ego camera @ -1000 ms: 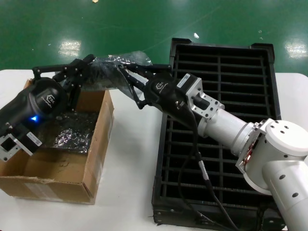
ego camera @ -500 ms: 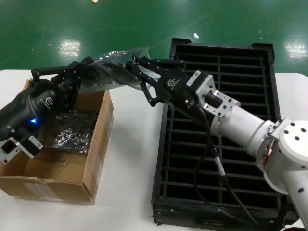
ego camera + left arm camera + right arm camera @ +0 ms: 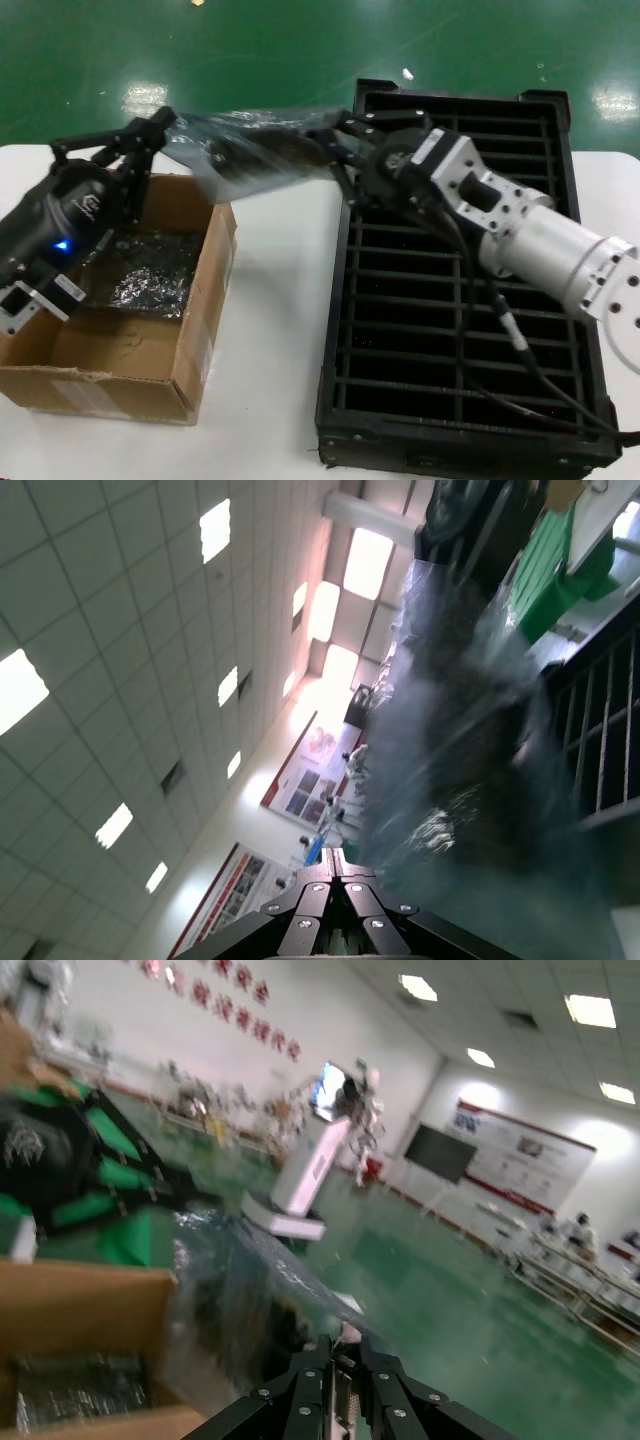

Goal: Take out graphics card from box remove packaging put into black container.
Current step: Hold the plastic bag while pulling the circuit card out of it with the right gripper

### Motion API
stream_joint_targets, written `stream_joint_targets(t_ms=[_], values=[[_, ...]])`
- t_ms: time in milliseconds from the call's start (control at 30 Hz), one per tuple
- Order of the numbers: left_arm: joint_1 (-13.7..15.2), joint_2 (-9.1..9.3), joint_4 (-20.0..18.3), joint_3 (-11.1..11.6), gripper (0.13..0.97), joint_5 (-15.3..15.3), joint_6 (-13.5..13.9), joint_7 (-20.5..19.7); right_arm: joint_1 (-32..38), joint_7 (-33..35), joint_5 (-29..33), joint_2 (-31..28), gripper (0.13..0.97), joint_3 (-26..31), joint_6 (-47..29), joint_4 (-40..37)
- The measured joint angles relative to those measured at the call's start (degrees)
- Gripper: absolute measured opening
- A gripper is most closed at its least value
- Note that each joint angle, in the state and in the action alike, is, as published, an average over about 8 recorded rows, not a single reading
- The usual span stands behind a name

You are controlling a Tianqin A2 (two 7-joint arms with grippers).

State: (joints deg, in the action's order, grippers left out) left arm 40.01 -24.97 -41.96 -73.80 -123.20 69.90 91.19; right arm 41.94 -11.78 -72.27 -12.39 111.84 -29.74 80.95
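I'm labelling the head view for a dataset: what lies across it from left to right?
Brown corrugated cardboard box → left gripper → crinkly translucent plastic bag with a dark card inside → right gripper → large ribbed black plastic crate.

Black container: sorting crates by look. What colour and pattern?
Plain black container, ribbed into two columns of narrow slots; clearest in the head view.

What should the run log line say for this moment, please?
phase: unbagging | left gripper: shut, empty | right gripper: shut on packaging | held above box edge | black container: no card
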Motion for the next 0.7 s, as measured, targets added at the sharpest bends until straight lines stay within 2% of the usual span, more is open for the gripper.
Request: stream_joint_targets(t_ms=[167,300,433,700], values=[[0.3,0.45,1.5,0.5,0.139,-0.3,0.1,0.8,-1.4,-8.4,11.3,0.7,0.175,-3.3,-3.4,5.4],[0.7,0.65,2.7,0.7,0.139,-0.5,0.3,1.3,-2.2,-12.0,17.0,1.6,0.175,-5.8,-5.6,8.7],[1.2,0.76,4.2,0.9,0.139,-0.6,0.6,1.8,-2.7,-13.4,19.4,2.1,0.175,-7.5,-6.6,11.1],[3.6,0.78,9.3,0.9,0.139,-0.8,1.6,2.8,-3.0,-13.1,19.2,2.8,0.175,-8.6,-6.7,11.9]])
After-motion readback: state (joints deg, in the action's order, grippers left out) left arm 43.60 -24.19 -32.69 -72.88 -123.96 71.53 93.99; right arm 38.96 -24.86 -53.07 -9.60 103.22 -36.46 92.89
